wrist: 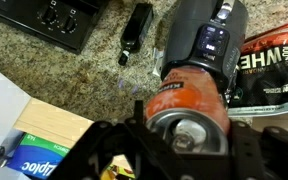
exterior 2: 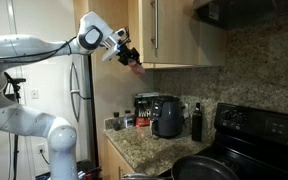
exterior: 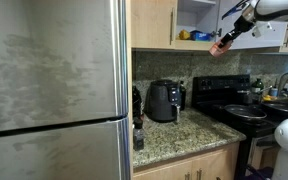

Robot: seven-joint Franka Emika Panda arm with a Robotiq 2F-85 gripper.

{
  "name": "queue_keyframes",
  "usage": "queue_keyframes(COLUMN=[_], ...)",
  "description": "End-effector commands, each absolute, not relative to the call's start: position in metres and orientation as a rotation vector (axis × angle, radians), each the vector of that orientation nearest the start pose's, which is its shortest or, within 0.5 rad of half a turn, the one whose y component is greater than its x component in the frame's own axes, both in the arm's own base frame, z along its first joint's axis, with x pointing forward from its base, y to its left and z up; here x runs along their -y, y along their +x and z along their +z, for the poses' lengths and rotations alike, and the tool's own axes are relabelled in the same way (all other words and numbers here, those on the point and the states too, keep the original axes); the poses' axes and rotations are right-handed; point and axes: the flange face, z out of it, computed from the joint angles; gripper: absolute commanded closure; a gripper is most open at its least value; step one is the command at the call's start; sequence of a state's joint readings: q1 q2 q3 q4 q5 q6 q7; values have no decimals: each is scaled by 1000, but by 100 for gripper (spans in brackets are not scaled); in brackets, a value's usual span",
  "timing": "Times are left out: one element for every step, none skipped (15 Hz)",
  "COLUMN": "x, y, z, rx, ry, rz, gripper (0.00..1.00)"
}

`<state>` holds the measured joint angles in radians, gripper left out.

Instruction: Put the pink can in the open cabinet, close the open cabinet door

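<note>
Open air before the cabinet (exterior: pixel 199 12), yellow and blue items (exterior: pixel 189 35) inside (low down), air fryer (exterior: pixel 164 101) well below.

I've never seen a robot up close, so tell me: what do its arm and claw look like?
The arm is white, built of fat rounded tube sections with dark caps at the joints. The gripper at its end is black and blocky, with black fingers showing in the wrist view. No markings are legible.

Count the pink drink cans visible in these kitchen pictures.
1. The pink can is clamped in the fingers, held high above the counter, near the open cabinet. Others could be hidden inside the cabinet.
</note>
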<state>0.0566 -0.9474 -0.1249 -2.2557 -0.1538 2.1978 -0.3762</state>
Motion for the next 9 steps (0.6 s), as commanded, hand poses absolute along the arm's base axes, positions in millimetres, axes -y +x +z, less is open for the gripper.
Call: queue_keyframes(x=[33,23,11,6,-3,-10,-3,-10,-13], y=[289,295,298,301,318,326,294,304,313], z=[792,811,831,848,859,873,851,862,867], rx=[470,409,350,232,147,76,191,144,120], ry=[-3002,-2959,-2911,-2858,-2820,-2773,-2809,-2783,-2774], rz=[-1402,-1434,-1441,-1482,-1494,-1502,-1534,-1536,-1532], gripper=[62,62,62,62,62,62,37,37,37])
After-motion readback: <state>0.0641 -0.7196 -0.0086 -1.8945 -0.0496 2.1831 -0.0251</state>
